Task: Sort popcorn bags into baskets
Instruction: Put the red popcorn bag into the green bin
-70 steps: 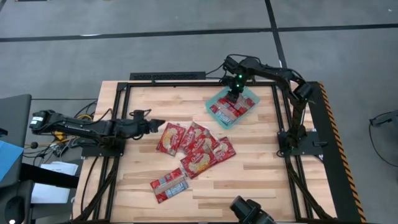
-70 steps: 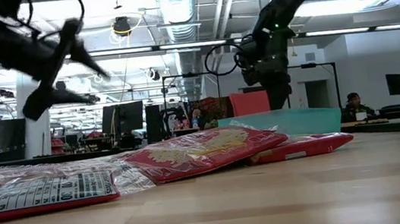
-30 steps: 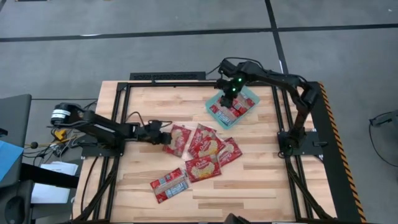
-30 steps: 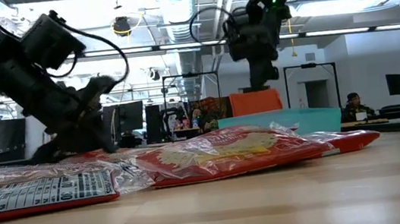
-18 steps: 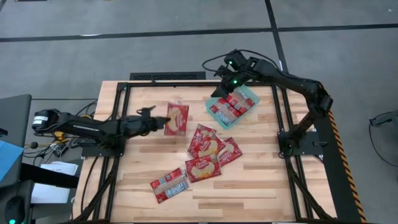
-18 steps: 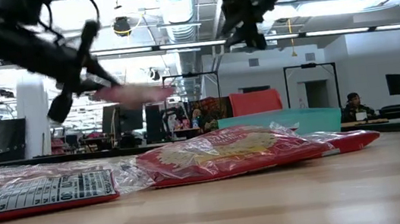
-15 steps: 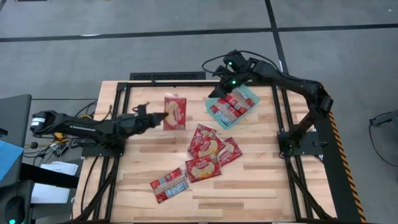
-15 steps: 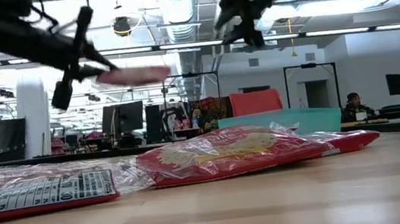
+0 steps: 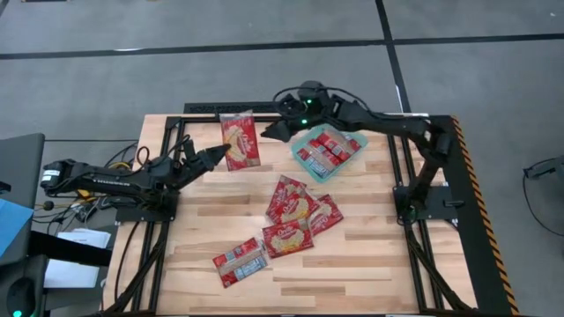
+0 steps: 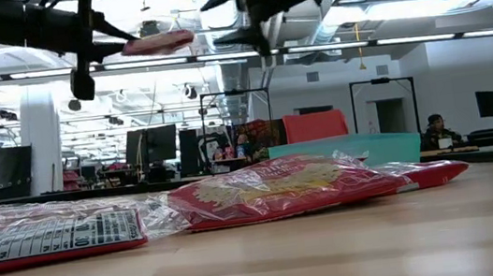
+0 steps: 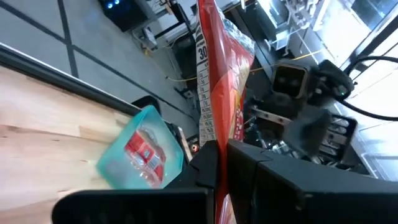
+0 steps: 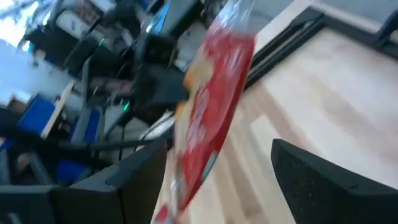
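Observation:
My left gripper (image 9: 220,156) is shut on one red popcorn bag (image 9: 240,141), held high over the table's far left part; the low view shows the popcorn bag (image 10: 158,43) edge-on. My right gripper (image 9: 267,131) stands open just right of that bag, and the bag (image 12: 214,106) fills the space ahead of its fingers; whether they touch it I cannot tell. The teal basket (image 9: 351,160) at the far right holds several bags. Several more bags (image 9: 286,199) lie flat mid-table. My left gripper pinches the bag's lower left edge (image 9: 228,157) between its two fingers, seen edge-on in the wrist view (image 11: 214,152). The fingers reach in about level from the table's left. The bag is lifted clear, lying roughly flat and sticking out beyond the fingers.
A black frame (image 9: 238,107) runs along the table's far edge and sides. One bag (image 9: 240,261) lies apart near the front left. Bare wood (image 9: 370,255) stretches across the near right. The room behind shows desks and a seated person (image 10: 434,129).
My left gripper has lifted the bag off the table and carried it up and toward the far edge, level in the air. My right gripper has left the basket, swung toward the table's left up to the held bag, and opened.

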Tool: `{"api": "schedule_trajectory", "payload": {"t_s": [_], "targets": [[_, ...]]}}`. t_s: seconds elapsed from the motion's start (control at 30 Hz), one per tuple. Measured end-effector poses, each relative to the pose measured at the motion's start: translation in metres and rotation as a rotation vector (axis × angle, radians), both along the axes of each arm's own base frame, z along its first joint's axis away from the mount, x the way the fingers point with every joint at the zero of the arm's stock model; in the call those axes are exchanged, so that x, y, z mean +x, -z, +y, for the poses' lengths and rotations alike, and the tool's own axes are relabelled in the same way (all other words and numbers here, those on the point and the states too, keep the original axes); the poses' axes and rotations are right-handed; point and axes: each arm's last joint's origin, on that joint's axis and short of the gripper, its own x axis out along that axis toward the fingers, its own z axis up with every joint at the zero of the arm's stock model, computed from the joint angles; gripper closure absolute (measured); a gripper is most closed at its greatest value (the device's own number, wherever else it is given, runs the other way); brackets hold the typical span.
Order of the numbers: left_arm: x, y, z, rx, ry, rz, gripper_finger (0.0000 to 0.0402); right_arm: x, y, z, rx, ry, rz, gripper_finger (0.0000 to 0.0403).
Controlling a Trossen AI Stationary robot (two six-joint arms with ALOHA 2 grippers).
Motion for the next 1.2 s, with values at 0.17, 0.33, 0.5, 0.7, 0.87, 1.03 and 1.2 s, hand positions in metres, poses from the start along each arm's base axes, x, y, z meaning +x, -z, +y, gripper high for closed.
{"api": "schedule_trajectory", "payload": {"t_s": [0.17, 0.33, 0.5, 0.7, 0.87, 1.03, 1.2], "targets": [[0.000, -0.001, 0.000, 0.003, -0.005, -0.003, 0.0401, 0.018, 0.011, 0.004, 0.034, -0.024, -0.057, 0.0094], [0.000, 0.000, 0.000, 0.003, -0.006, -0.002, 0.0401, 0.032, 0.026, 0.010, 0.059, -0.032, -0.062, 0.0093], [0.000, 0.000, 0.000, 0.003, -0.014, 0.000, 0.0401, 0.037, 0.030, 0.011, 0.066, -0.035, -0.066, 0.0121], [0.002, 0.002, 0.000, -0.006, -0.013, 0.008, 0.0394, 0.038, 0.034, 0.006, 0.065, -0.054, -0.070, 0.0233], [0.006, 0.006, 0.000, -0.029, 0.003, 0.015, 0.0392, 0.037, 0.034, 0.005, 0.028, -0.064, -0.076, 0.0359], [0.009, 0.009, 0.001, -0.065, 0.006, 0.004, 0.0391, 0.036, 0.034, 0.003, 0.037, -0.075, -0.073, 0.0378], [0.009, 0.007, 0.000, -0.038, 0.015, 0.017, 0.0389, 0.025, 0.030, -0.016, 0.063, -0.097, -0.080, 0.0389]]}}
